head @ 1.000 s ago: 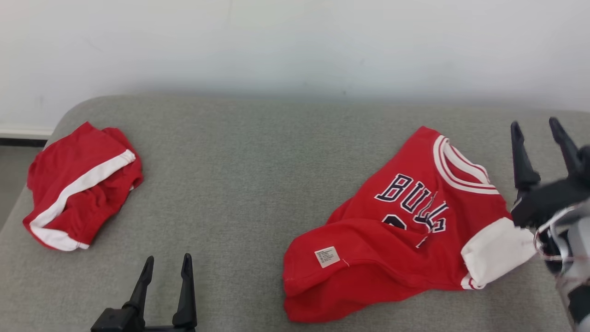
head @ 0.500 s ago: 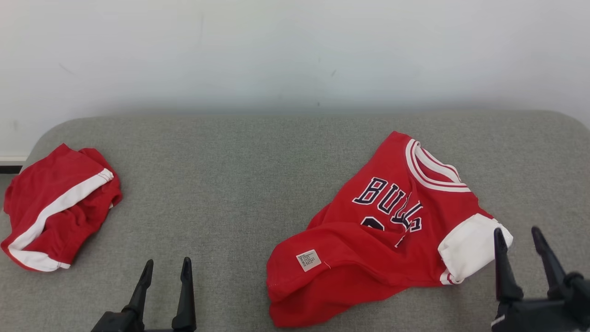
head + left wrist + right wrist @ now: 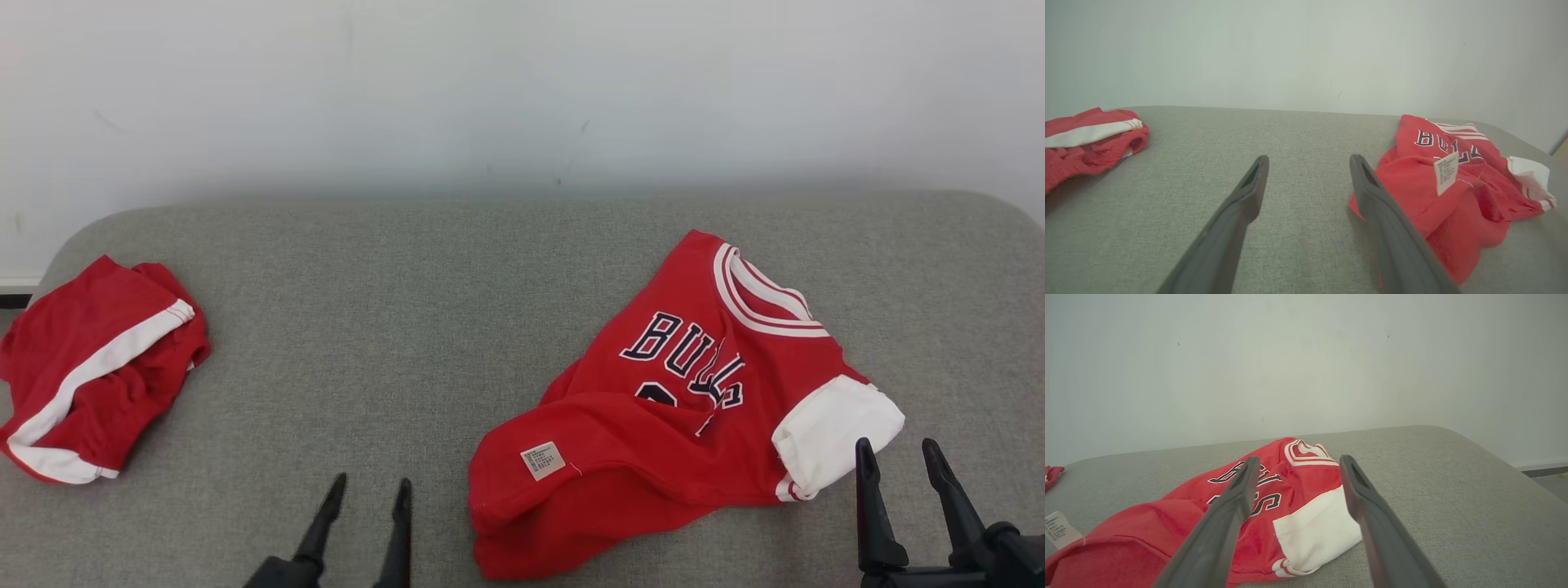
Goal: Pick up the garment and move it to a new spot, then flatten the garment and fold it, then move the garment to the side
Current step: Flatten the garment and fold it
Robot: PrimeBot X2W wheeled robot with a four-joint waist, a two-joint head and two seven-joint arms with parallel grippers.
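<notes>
— Beside the jersey's (image 3: 653,408) white sleeve (image 3: 833,420), how does the right gripper (image 3: 896,449) stand?

— Just short of it, its fingers spread wide with nothing between them. The sleeve's edge lies a little ahead of the tips.

— And the left gripper (image 3: 371,487)?

— Also wide open and empty. It is off the jersey's bunched hem end, near the corner with the care label (image 3: 543,460), and not touching cloth.

— How does the jersey lie?

— Crumpled on the grey cushion (image 3: 408,327), lettering up and collar (image 3: 759,302) on the far side. The lower half is folded over itself. A pair of red shorts (image 3: 90,367) sits well apart from the jersey, far out on its hem side.

— So which step is this?

— The first pick-up, I'd judge, and not yet begun.

— How should it be done well?

— Take two holds far apart on the jersey, the right at the sleeve or shoulder and the left at the label corner. Pinch a firm fold rather than a single loose layer. Raise both ends evenly so the doubled hem drops open instead of twisting. Carry the jersey toward open cushion, away from the shorts.

— What's the risk?

— A shallow bite at the sleeve's edge could slip.
</notes>
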